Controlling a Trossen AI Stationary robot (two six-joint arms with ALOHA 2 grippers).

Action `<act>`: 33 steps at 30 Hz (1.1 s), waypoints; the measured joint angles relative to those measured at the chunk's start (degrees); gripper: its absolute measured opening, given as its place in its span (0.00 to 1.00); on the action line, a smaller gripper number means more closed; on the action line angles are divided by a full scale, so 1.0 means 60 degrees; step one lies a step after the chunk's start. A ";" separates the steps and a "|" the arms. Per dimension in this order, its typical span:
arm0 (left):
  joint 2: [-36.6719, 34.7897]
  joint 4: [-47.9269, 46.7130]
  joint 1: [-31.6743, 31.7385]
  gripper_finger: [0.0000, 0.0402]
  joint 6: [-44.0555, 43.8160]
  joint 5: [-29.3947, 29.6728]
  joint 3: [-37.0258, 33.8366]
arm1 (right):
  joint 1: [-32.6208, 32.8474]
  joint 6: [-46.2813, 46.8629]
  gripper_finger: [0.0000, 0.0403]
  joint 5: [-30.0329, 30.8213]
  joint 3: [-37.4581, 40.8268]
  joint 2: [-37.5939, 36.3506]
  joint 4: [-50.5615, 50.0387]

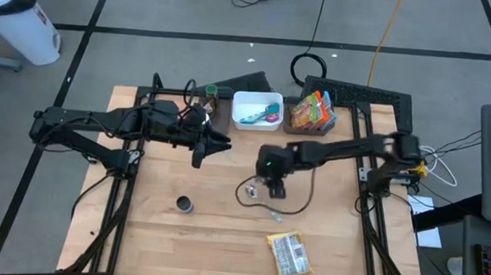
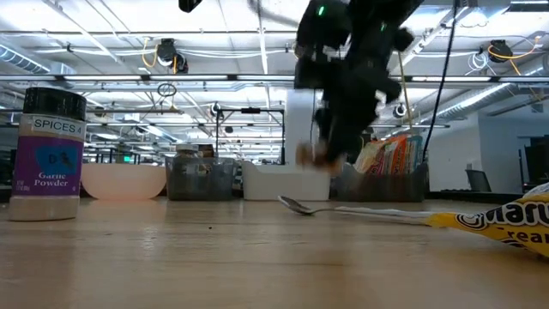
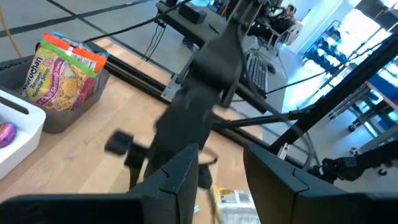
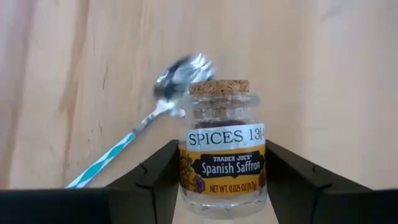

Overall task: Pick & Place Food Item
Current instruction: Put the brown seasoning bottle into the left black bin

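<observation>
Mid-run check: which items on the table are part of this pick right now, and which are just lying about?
In play:
- right hand, closed around the saffron jar

Lying about:
- spoon beside the jar
- garlic powder shaker
- snack packet
- white bin
- noodle packs
- left hand, waiting, holding nothing

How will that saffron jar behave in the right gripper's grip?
The saffron jar looks like clear glass: probably rigid, somewhat slippery, and breakable if dropped. Small, so likely light. The right gripper has its fingers on the round body, so it may twist; the cork looks only pressed in.
</observation>
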State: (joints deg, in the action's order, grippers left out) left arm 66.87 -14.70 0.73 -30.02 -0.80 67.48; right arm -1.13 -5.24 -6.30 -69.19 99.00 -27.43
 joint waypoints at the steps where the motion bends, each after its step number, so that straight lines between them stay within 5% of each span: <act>1: 0.0000 0.0063 0.0016 0.33 -0.0062 -0.0002 -0.0002 | -0.0066 -0.0034 0.45 0.0117 0.0000 -0.0366 -0.0114; 10: 0.0347 0.1709 0.0189 0.33 -0.2355 0.0893 0.0000 | -0.0703 -0.0258 0.45 0.1752 -0.0058 -0.3628 -0.0146; 19: 0.2420 0.3736 0.0411 0.35 -0.5482 0.0465 -0.0017 | -0.0721 -0.0742 0.45 0.3102 -0.1055 -0.4437 -0.0775; 28: 0.4167 0.6257 0.0584 0.58 -0.6987 -0.0416 -0.0007 | -0.0735 -0.0717 0.45 0.3040 -0.1199 -0.4466 -0.1683; 33: 0.4368 0.6235 0.0732 0.69 -0.6908 -0.0609 -0.0004 | -0.0735 -0.0710 0.45 0.3007 -0.1198 -0.4732 -0.1972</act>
State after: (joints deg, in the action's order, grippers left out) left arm 93.08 22.71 5.13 -71.47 -4.45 67.46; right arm -5.54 -9.50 11.75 -76.38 70.61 -39.26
